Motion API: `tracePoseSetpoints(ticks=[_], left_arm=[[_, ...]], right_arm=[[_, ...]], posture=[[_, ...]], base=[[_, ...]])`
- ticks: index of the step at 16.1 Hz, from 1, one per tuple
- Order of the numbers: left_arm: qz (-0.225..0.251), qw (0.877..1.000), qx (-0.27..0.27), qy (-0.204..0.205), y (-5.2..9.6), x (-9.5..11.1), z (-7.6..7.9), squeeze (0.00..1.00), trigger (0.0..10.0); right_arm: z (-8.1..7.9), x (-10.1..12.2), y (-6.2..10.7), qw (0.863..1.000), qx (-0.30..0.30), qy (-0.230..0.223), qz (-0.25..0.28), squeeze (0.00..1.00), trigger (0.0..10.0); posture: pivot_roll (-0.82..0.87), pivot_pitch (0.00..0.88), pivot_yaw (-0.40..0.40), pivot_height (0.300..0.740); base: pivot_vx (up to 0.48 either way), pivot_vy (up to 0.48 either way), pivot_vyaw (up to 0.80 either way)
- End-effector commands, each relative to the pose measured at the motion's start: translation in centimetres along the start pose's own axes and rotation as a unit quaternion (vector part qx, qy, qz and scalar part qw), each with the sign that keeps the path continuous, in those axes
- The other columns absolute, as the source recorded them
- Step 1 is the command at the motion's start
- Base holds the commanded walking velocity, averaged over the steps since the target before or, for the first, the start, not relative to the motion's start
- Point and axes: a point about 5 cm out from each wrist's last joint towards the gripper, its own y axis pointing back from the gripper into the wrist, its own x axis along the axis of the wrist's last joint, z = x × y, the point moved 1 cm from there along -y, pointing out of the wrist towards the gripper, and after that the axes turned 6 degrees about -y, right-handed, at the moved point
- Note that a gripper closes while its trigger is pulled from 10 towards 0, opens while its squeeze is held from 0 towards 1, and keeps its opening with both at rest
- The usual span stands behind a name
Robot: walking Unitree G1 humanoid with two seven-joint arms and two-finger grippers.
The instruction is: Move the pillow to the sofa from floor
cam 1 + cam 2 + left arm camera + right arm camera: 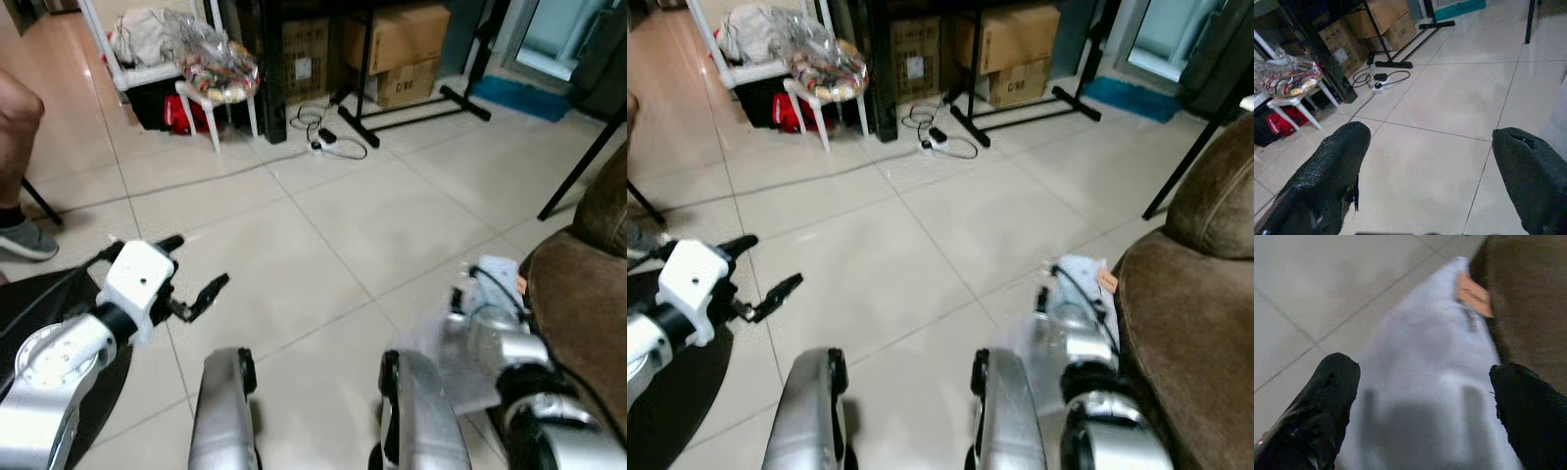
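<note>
Reaching for the pillow: this is the step in hand, judged from the right arm bent down over it while nothing is lifted yet.
Floor: pale tiles [323, 225] run from the robot's legs out to the clutter at the far wall.
Sofa: the brown sofa [1190, 323] stands at the robot's right, its front edge just beside the pillow.
Pillow: the white pillow [1425, 382] lies on the floor against the sofa's base, with a small orange tag [1474, 294] near its far end.
Right gripper: the right gripper [1422, 426] hovers close above the pillow, its fingers [1322, 401] spread wide, one to each side of the white cloth; whether they touch it cannot be told, and they hold nothing.
Left gripper: the left gripper [1425, 181] is held out over bare tile, well apart from the pillow, fingers wide and empty.
Next move: likely calls for lowering the right fingers into the soft cloth, closing on a good fold, then lifting and swinging right onto the sofa seat.
Far clutter: cardboard boxes [397, 49], a white stool [211, 103] bearing a plastic-wrapped bundle, and a power strip [328, 147].
Bystander: a person's shoe [24, 240] at the left edge.
</note>
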Motion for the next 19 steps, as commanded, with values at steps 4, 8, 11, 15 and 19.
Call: tracePoseSetpoints(ticks=[4, 8, 11, 15, 19], left_arm=[[-0.001, 0.998, -0.063, 0.018, -0.1, 0.4, 0.7, 0.0, 10.0], [-0.01, 0.994, -0.103, 0.019, 0.5, 0.6, 1.0, 0.0, 10.0], [-0.015, 0.991, -0.129, 0.023, 0.8, 1.0, 0.7, 0.0, 10.0], [-0.022, 0.979, -0.195, 0.063, 1.5, 1.4, 1.5, 0.0, 10.0], [-0.031, 0.969, -0.23, 0.081, 1.8, 1.4, 1.7, 0.0, 10.0]], right_arm=[[2.4, -1.1, -0.7, 0.998, -0.045, -0.029, -0.024, 0.05, 10.0], [3.0, -4.8, -0.6, 0.992, -0.029, -0.064, -0.108, 0.0, 10.0], [3.7, -5.5, -0.5, 0.991, -0.046, -0.059, -0.111, 0.0, 9.1], [3.1, -5.9, -0.4, 0.992, -0.035, -0.048, -0.113, 0.0, 0.2], [2.5, -6.0, -0.3, 0.992, -0.027, -0.035, -0.115, 0.0, 0.0]], posture=[[0.1, 0.0, 0.032, 0.476], [0.13, 0.0, 0.047, 0.476], [0.15, 0.0, 0.061, 0.476], [0.16, 0.0, 0.069, 0.476], [0.16, 0.0, 0.072, 0.476]], base=[[0.0, 0.0, 0.0], [0.0, 0.0, 0.0], [0.0, 0.0, 0.0], [0.0, 0.0, 0.0], [0.0, 0.0, 0.0]])
